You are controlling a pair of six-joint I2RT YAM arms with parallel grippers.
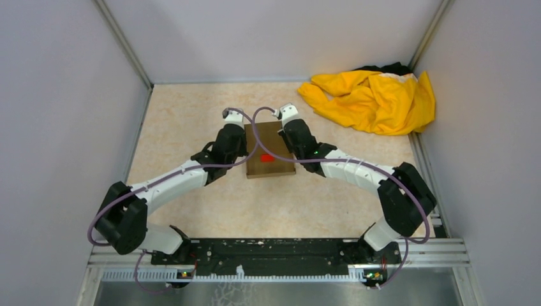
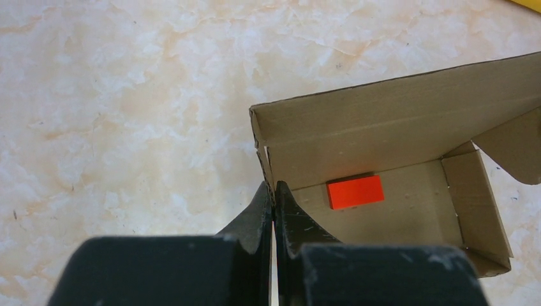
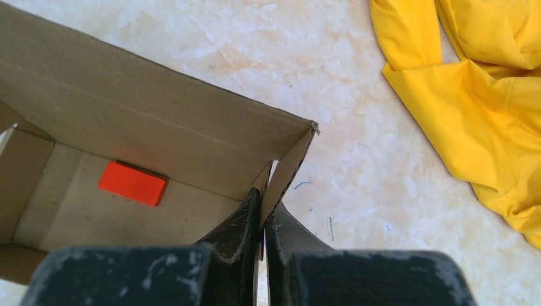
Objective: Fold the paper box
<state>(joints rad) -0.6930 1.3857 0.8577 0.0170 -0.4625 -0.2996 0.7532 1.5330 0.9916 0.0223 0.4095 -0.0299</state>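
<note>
A pale marbled counter (image 1: 191, 115) fills an enclosure with grey walls. A crumpled yellow cloth (image 1: 373, 99) lies in the far right corner, well apart from the work and not in the way. The brown box (image 1: 281, 167) sits at the middle of the counter, between the two arms. It looks partly folded: the base is flat, the walls stand up to make an open tray, and the top is not closed. One rounded flap (image 2: 513, 150) at an end is held by the right gripper. Judging by this, the side walls are done, while tucking the end flaps and closing the top remain. The left gripper (image 2: 274, 207) is nearly closed, pinching the side flap at the left end of the raised lid. The right gripper (image 3: 263, 213) is likewise pinched on the side flap at the lid's right end. A small red block (image 2: 355, 192) lies flat on the box floor, near the back wall. It is low enough that it should not stop the flaps closing over it.
</note>
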